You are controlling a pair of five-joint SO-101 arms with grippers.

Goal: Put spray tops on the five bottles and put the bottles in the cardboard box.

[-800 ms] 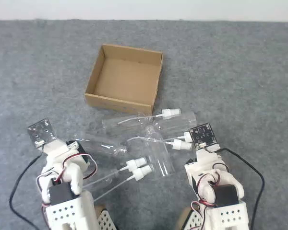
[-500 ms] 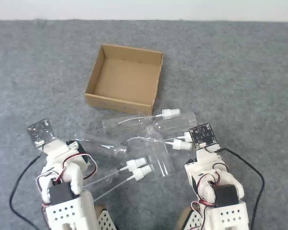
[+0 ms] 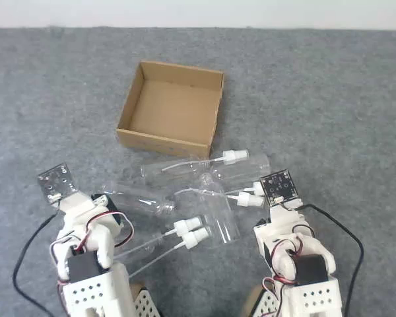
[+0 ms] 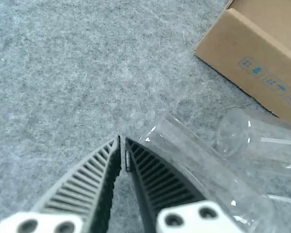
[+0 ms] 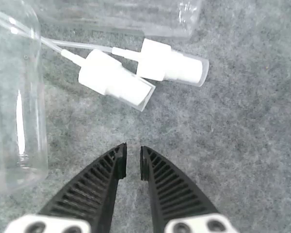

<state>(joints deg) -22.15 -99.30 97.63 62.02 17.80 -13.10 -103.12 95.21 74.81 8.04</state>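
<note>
The open cardboard box (image 3: 171, 109) stands on the grey carpet and holds nothing. Several clear bottles lie on their sides in front of it, among them one (image 3: 135, 198) near the left arm (image 3: 86, 244) and one (image 3: 221, 211) in the middle. White spray tops with thin tubes lie loose: a pair (image 3: 193, 231) at the centre front, a pair (image 3: 251, 194) by the right arm (image 3: 294, 254), and one (image 3: 234, 156) nearer the box. My left gripper (image 4: 122, 141) is shut and holds nothing, just beside a bottle (image 4: 199, 160). My right gripper (image 5: 132, 150) is shut and holds nothing, a little short of two spray tops (image 5: 114, 77).
Grey carpet covers the whole table, with bare room to the left and right of the box and the bottle pile. A box corner (image 4: 262, 58) shows beyond the left gripper. A second bottle (image 5: 14, 97) lies beside the right gripper.
</note>
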